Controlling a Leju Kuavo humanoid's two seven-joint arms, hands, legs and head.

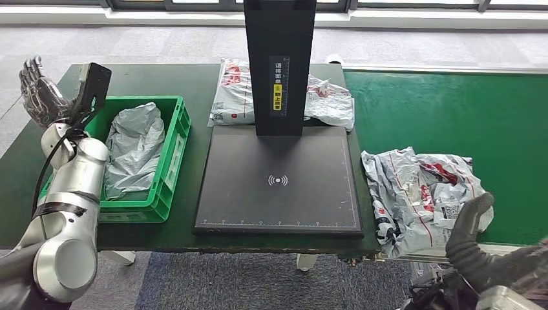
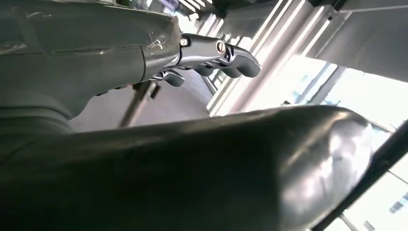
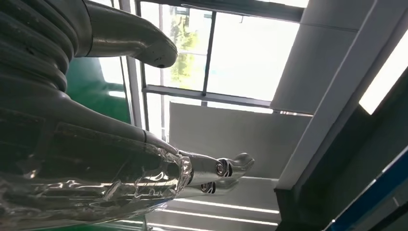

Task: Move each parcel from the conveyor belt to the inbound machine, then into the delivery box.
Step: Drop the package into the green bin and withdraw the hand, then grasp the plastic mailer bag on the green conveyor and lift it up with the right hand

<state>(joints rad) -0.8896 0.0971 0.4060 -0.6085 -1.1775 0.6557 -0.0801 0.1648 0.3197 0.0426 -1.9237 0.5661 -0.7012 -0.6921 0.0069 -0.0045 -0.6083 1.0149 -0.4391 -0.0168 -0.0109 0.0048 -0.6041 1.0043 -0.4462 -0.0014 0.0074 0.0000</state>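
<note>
Lying crumpled at the conveyor belt's [image 1: 452, 110] near edge, the parcel [image 1: 420, 190] sits just beyond the empty, spread-fingered right robot hand [image 1: 468, 239]; left robot hand [image 1: 35, 90] open, far.

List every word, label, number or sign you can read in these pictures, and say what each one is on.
Wireless-signal symbol, no words: on the inbound machine's black plate.
Vertical label with white characters and a yellow patch: on the machine's black post, too small to read.
Red print and a shipping label: on the parcel on the conveyor belt, too blurred to read.
Wrist views: no text.
</note>
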